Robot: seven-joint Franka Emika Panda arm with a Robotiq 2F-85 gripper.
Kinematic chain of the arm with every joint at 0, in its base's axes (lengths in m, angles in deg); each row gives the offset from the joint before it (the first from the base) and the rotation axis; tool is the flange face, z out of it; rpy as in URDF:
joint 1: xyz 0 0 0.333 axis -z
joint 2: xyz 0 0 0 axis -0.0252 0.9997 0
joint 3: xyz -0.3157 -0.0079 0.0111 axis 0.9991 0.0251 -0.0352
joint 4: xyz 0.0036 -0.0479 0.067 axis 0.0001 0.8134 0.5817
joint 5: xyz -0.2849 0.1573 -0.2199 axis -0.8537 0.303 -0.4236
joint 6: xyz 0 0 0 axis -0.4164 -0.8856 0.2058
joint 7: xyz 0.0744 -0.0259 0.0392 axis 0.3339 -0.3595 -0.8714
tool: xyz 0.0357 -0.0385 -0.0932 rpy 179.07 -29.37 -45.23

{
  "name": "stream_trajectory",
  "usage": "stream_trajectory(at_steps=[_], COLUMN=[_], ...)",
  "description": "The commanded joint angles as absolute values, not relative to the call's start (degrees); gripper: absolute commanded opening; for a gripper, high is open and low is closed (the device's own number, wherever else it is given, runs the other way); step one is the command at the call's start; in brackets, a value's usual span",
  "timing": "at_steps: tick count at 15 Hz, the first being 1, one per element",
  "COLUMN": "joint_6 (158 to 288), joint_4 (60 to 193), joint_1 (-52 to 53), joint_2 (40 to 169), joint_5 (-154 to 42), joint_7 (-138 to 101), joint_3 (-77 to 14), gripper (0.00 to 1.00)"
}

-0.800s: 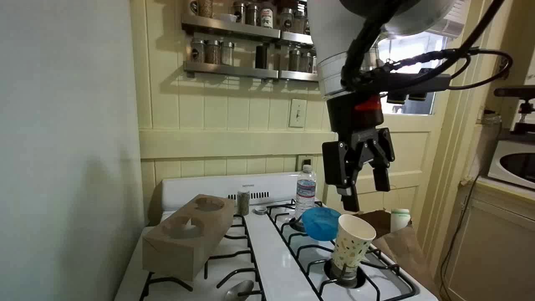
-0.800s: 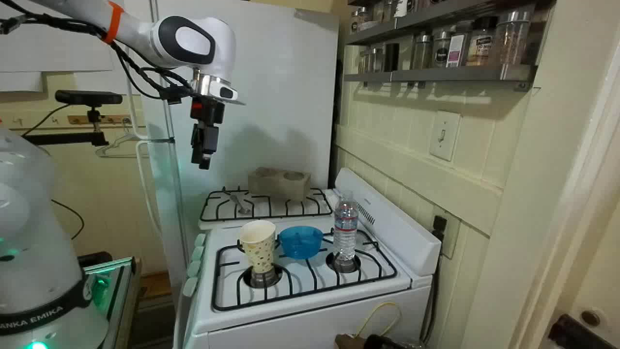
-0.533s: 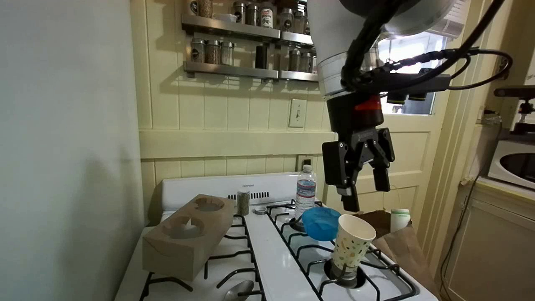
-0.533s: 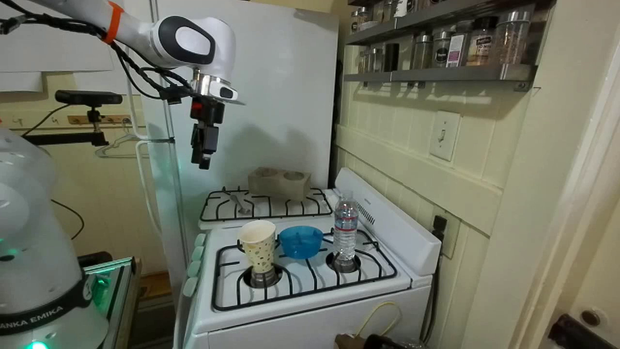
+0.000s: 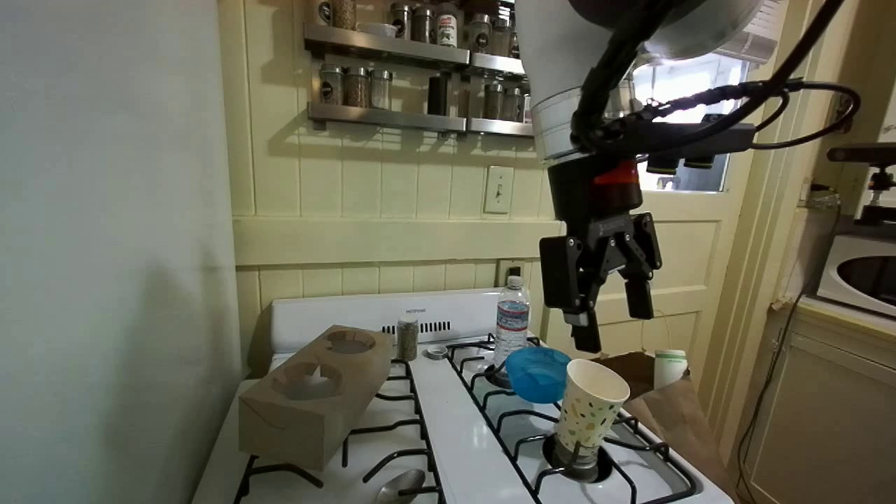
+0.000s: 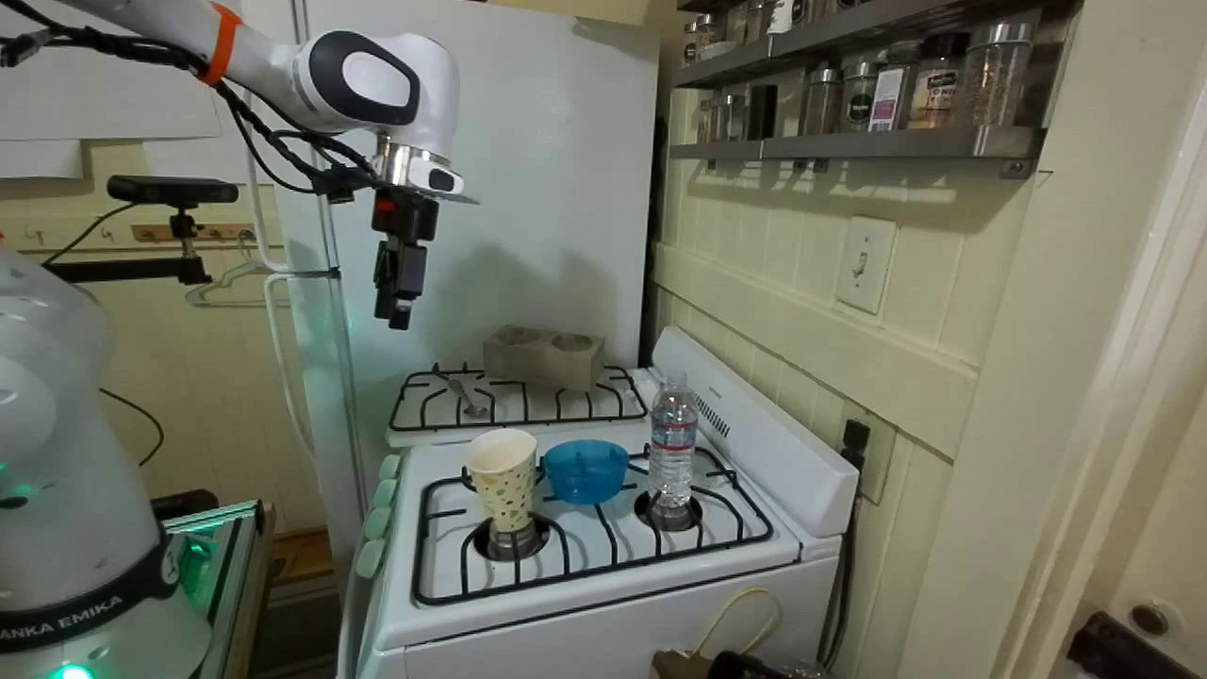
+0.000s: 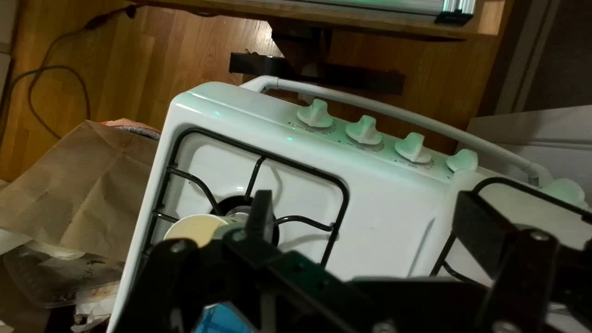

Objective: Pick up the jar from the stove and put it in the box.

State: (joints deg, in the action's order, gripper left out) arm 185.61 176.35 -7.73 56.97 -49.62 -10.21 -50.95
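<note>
The little glass spice jar (image 5: 407, 340) stands upright by the back edge of the stove's surface (image 5: 469, 448), close to the white back panel (image 5: 350, 315) and just beside the cardboard box (image 5: 350, 400), which lies toward the back corner. It seems full of dry green bits, so I think it is light, hard and smooth, maybe a bit slippery, and it could crack if dropped. The best hold is probably around the middle of its sides, with a gentle squeeze, not up at the pale top (image 5: 407, 320). The claw (image 5: 613, 320) hangs high up with its two fingers (image 7: 260, 212) spread wide; it holds nothing and touches nothing, and the paper cup (image 6: 502, 476) is lower down.
</note>
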Motion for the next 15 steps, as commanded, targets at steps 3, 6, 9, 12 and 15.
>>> stream_trajectory(at_steps=[3,6,9,12,15], joint_6=[194.2,196.1,192.6,190.0,191.6], joint_4=[169.8,161.6,150.8,141.4,143.5], joint_1=[-3.0,-0.3,-0.2,-0.3,-1.1], joint_2=[64.2,72.9,82.5,90.4,89.1], joint_5=[-53.1,-52.5,-47.5,-40.6,-42.0], joint_7=[-1.8,4.1,4.7,0.4,0.6], joint_3=[-50.1,-49.6,-46.5,-42.7,-41.4], gripper=[1.0,1.0,1.0,1.0,1.0])
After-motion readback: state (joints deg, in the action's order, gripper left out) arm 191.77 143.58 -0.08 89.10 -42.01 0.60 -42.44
